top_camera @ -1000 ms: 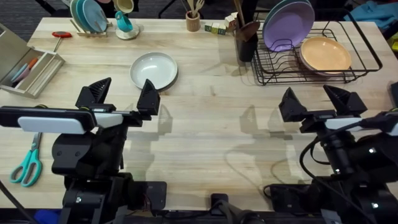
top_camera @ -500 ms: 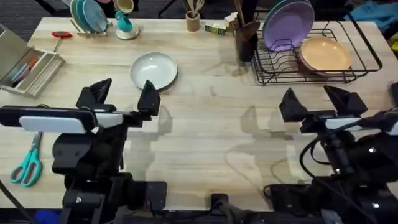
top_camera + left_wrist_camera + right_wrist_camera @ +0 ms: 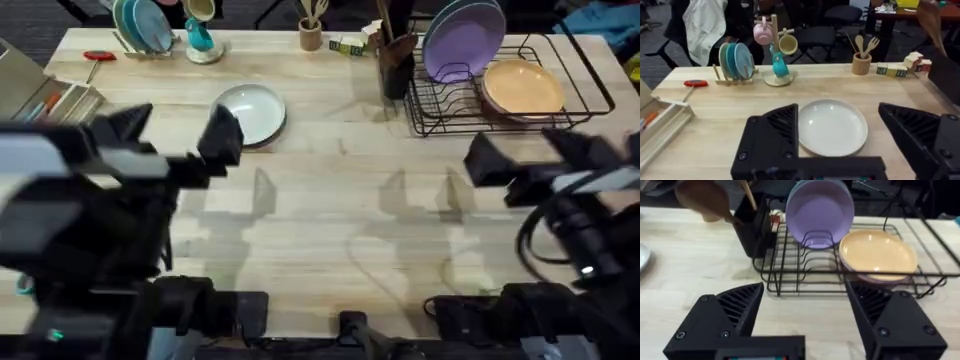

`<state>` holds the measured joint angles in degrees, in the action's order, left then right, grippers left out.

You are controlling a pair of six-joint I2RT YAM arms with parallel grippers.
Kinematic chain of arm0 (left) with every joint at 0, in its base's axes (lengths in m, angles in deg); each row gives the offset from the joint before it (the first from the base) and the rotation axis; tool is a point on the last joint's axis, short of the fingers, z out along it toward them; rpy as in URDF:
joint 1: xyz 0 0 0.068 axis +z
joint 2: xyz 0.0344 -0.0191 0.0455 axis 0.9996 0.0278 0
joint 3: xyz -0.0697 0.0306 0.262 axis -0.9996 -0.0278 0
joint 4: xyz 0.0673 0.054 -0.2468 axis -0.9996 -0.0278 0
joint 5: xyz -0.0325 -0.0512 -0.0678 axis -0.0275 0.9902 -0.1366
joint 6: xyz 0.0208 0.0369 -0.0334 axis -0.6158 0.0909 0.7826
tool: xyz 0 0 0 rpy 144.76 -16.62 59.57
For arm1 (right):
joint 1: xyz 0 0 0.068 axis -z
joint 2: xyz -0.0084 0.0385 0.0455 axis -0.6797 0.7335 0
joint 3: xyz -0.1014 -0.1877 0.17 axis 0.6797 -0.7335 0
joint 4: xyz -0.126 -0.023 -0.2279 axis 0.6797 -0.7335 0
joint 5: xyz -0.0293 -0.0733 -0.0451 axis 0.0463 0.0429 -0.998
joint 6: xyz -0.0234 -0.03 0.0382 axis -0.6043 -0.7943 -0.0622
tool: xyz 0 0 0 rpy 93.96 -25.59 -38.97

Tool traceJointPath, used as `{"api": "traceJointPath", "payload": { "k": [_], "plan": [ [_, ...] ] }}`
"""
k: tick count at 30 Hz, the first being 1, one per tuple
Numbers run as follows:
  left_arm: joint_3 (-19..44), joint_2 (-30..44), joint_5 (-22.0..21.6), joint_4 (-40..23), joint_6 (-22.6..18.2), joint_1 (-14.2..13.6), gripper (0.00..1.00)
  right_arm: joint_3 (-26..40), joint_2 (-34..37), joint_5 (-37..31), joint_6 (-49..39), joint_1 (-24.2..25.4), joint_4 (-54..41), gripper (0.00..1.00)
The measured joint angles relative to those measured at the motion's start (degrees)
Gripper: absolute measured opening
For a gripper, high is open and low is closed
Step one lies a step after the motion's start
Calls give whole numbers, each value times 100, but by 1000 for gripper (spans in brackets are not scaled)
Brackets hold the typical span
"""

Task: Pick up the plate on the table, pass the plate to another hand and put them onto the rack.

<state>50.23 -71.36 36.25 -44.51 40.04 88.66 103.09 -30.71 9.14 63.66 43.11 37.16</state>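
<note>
White plate flat on the table, both grippers spread wide and empty.

The plate lies flat on the table, well apart from the rack with a dark utensil holder standing between them, just beside the rack; the left gripper hangs near the plate on the side away from the rack, its jaws splayed and gripping nothing, perhaps raised above the wood, though the blur makes height hard to judge; the right gripper hangs just in front of the rack, jaws likewise parted and empty; in the rack a lavender plate stands upright while an orange-tan plate lies tilted beside it.
</note>
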Motion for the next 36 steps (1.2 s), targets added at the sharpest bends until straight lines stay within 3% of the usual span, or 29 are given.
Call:
{"api": "traceJointPath", "payload": {
  "k": [11, 21, 24, 32, 36],
  "plan": [
    [2339, 3077, -15, -332, 0, 0, 994, 2617, 3218, -8, -366, 0, -514, 994],
    [4269, 4946, -15, -1930, -25, 0, 993, 5182, 5271, -8, -388, 0, -2282, 994],
    [4459, 5149, -15, -2017, -25, 0, 994, 5497, 5518, -8, -402, 0, -2416, 994],
    [4486, 5177, -89, -2257, -28, 15, 993, 5537, 5562, -8, -428, 0, -2501, 994],
    [4501, 5390, -113, -2310, -15, 229, 992, 5537, 5562, -8, -426, 0, -2514, 995]
  ]
}}
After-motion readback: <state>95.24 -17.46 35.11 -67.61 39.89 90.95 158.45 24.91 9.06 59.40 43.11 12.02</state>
